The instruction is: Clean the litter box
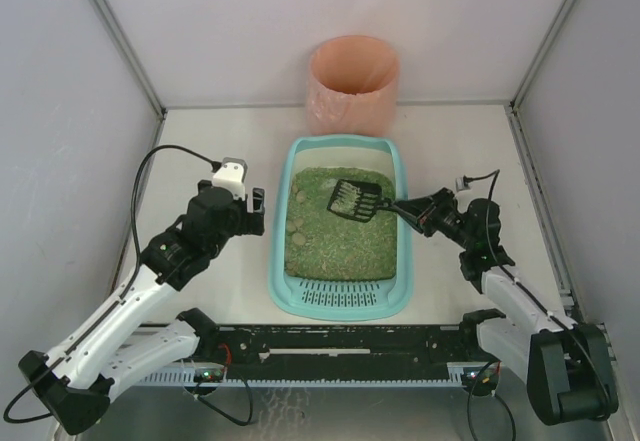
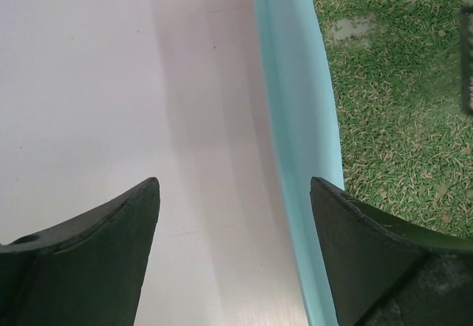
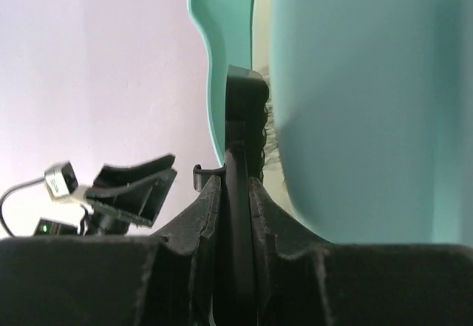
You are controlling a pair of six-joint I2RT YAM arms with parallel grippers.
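- Position: litter box [image 1: 278, 251] lies at the middle of the table [image 1: 200, 146], its long side running away from my bases, with the slotted grate [image 1: 340, 296] at the near end.
- Contents: green-brown granules [image 1: 340, 246] cover the tray floor. A few grey round lumps [image 1: 299, 226] lie on them toward the left wall.
- Black slotted scoop [image 1: 352, 199] has its head over the granules in the far half and its handle crosses the right rim. I cannot tell whether the head touches them.
- My right tool [image 1: 410, 208] is clamped tight on that handle, just outside the right rim.
- My left tool [image 1: 256, 211] has its jaws spread wide, grips nothing, and is just beside the left wall.
- Round pink-orange bin [image 1: 352, 81] stands just beyond the far end of the box.
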